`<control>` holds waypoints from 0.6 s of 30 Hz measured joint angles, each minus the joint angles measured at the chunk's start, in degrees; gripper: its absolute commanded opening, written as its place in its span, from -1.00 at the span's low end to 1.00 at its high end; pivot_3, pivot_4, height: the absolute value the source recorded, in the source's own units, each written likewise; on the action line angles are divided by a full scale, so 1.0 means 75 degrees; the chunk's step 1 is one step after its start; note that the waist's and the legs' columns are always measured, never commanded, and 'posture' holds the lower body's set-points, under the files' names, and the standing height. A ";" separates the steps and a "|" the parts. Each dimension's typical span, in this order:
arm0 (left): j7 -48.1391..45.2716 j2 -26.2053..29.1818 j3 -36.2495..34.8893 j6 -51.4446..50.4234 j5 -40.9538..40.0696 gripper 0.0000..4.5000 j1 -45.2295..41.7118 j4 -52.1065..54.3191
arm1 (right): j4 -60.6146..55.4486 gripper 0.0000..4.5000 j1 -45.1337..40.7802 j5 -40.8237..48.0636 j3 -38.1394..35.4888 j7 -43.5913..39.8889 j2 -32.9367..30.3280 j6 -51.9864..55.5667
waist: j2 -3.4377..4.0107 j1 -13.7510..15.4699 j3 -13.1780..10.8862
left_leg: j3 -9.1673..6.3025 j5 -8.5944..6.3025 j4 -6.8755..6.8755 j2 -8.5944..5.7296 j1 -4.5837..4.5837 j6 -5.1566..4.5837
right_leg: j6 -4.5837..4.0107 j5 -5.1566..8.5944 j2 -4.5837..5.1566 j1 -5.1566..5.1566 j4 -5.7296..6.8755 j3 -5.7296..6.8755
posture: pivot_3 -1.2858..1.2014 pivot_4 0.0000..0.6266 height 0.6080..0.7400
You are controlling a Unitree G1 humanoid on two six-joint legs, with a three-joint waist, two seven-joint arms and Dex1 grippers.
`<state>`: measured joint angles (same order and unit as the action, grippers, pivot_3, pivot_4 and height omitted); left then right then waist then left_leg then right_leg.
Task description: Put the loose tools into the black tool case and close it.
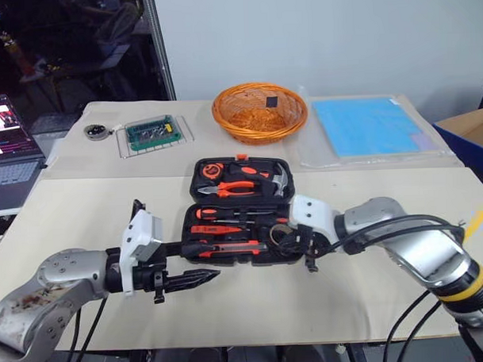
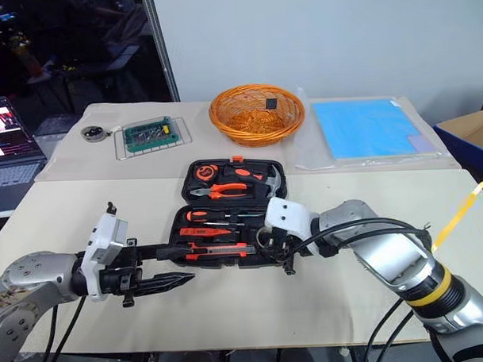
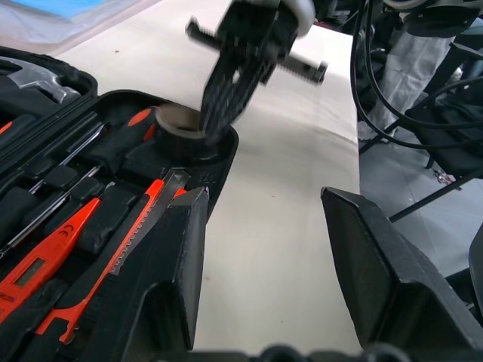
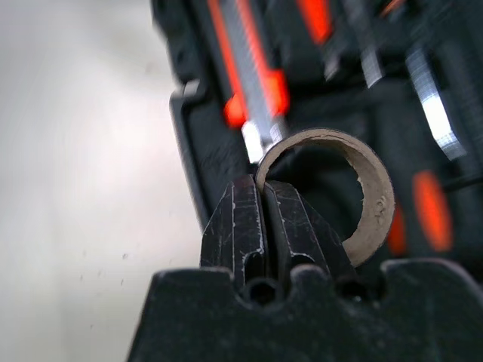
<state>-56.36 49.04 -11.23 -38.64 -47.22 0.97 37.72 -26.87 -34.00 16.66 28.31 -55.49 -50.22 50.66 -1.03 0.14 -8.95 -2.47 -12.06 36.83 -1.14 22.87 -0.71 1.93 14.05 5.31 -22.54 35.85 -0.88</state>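
Observation:
The black tool case [image 1: 189,230] lies open in the middle of the table, lid half toward the back. Orange-and-black screwdrivers [image 1: 219,214] and a utility knife [image 1: 228,247] rest in the recesses of the near half. My right gripper [image 4: 263,188] is over the case's right end, shut on the wall of the small greyish tape roll [image 4: 373,204], which hangs at its fingertips just above the case [image 3: 181,124]. My left gripper [image 3: 264,226] hovers open and empty near the case's near-left corner [image 1: 199,278].
An orange wicker basket [image 1: 259,113] stands behind the case. A blue sheet in clear plastic [image 1: 366,125] lies at the back right, a green circuit board [image 1: 154,134] and a round metal item [image 1: 98,131] at the back left. A laptop [image 1: 6,149] sits off the table's left side.

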 measured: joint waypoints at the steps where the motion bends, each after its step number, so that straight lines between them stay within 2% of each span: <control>1: 0.0070 0.0000 -0.0003 -0.0002 0.0000 0.14 0.0007 0.0026 | -0.0017 -0.99 -0.0061 -0.0044 0.0067 -0.0117 -0.0110 0.0001 | 0.0001 -0.0002 0.0000 | 0.0000 -0.0002 -0.0001 0.0001 -0.0001 -0.0002 | 0.0000 0.0000 -0.0002 0.0001 0.0001 0.0000 | 0.03 -0.52 1.00; 9: 0.0388 -0.0041 -0.0128 0.0006 0.0002 0.14 0.0253 0.0102 | 0.0096 -0.99 -0.0110 -0.0519 0.0303 -0.0544 -0.0297 -0.0166 | 0.0005 0.0007 -0.0005 | -0.0005 -0.0002 -0.0001 0.0007 -0.0012 -0.0002 | -0.0006 0.0002 -0.0010 0.0011 0.0007 0.0009 | 0.03 -0.52 1.00; 10: 0.0431 -0.0050 -0.0128 0.0006 0.0004 0.14 0.0249 0.0102 | 0.0130 -0.69 -0.0120 -0.0567 0.0331 -0.0579 -0.0295 -0.0232 | 0.0005 0.0014 -0.0005 | -0.0005 -0.0002 0.0000 0.0007 -0.0015 -0.0002 | -0.0006 0.0002 -0.0010 0.0017 0.0006 0.0010 | 0.03 -0.52 1.00; 15: 0.0911 -0.0188 -0.0117 -0.0203 -0.0159 0.14 -0.0265 0.0075 | 0.0329 0.03 -0.0009 -0.0441 -0.0064 -0.0718 -0.0098 -0.0365 | 0.0004 0.0051 -0.0006 | -0.0006 -0.0002 0.0000 0.0004 -0.0013 -0.0002 | -0.0005 0.0001 -0.0010 0.0016 0.0005 0.0010 | 0.03 -0.52 1.00; 16: 0.0985 -0.0203 -0.0115 -0.0242 -0.0224 0.14 -0.0345 0.0072 | 0.0317 0.14 0.0032 -0.0367 -0.0157 -0.0735 -0.0098 -0.0368 | 0.0004 0.0050 -0.0006 | -0.0006 -0.0002 -0.0001 0.0005 -0.0011 -0.0002 | -0.0005 0.0001 -0.0011 0.0014 0.0005 0.0009 | 0.03 -0.52 1.00; 18: 0.1272 -0.0274 -0.0109 -0.0496 -0.0377 0.14 -0.0618 -0.0021 | 0.0224 0.14 0.0211 -0.0020 -0.0584 -0.0755 0.0043 -0.0300 | 0.0004 0.0044 -0.0007 | -0.0009 -0.0002 -0.0001 0.0006 -0.0006 -0.0002 | -0.0006 0.0001 -0.0013 0.0009 0.0008 0.0011 | 0.03 -0.52 1.00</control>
<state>-46.82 46.98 -12.04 -42.36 -50.05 -3.67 37.56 -25.19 -32.42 16.51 23.92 -61.15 -49.90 48.41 -1.00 0.47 -9.00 -2.54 -12.08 36.82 -1.10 22.82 -0.73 1.89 14.05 5.21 -22.47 35.91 -0.80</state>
